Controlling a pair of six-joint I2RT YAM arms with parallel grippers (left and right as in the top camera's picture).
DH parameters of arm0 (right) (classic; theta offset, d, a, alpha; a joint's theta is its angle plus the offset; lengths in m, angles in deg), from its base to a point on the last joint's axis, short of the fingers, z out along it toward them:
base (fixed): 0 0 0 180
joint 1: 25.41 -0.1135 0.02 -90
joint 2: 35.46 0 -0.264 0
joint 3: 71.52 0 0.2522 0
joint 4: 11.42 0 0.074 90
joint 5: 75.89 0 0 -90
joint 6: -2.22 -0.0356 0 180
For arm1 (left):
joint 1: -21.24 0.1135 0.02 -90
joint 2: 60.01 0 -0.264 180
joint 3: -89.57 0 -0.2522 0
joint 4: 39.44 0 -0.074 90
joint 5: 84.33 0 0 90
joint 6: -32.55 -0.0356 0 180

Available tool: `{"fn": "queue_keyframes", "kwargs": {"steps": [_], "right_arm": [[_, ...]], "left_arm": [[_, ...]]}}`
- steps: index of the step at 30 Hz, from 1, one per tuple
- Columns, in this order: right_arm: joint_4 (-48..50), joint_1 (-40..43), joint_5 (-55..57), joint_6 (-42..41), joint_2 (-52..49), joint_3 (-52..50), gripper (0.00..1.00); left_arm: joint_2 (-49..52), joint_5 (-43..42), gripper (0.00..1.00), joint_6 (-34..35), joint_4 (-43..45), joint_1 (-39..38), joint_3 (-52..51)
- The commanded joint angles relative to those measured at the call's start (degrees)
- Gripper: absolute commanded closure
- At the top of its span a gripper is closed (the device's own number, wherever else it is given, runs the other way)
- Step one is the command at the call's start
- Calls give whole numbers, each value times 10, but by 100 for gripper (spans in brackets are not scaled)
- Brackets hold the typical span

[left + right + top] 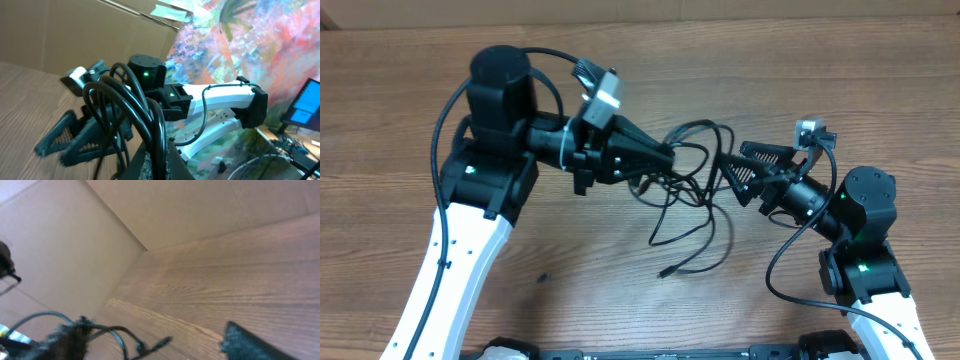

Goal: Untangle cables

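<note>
Cables (152, 120) clamped in left gripper (668, 155) at nine o'clock, right gripper (735, 165) gaping at three; mid-separation, probably needs right closing on one strand, then pulling outward.

At the bottom edge we see our left gripper (156, 162), its two dark fingers pressed together on a bundle of black cables (131, 107). The cables rise from the fingers in several stiff loops. Beyond them, low on the left, the right gripper (52, 154) faces us with its ribbed fingers spread apart above the wooden table (25, 95). We cannot tell whether any cable touches it. Its arm (220, 97), white and black with two green lights, stretches to the right. Behind stand a cardboard wall (60, 30) and a brightly painted backdrop (260, 40). A screen (305, 102) shows at the right edge.
</note>
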Motion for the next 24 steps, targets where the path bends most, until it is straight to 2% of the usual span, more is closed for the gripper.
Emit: {"fn": "queue_keyframes", "kwargs": {"steps": [1,4,10,15,24], "right_arm": [[5,2,5,0,4,4,7],[8,2,5,0,13,4,0],[7,2,5,-2,38,4,0],[7,2,6,-37,59,4,0],[8,2,-43,-76,67,6,0]], "left_arm": [[-11,-16,96,25,3,19,13],[-11,-16,96,31,3,35,13],[-11,-16,96,59,3,79,13],[-11,-30,96,85,3,120,13],[-11,-30,96,93,2,133,13]]}}
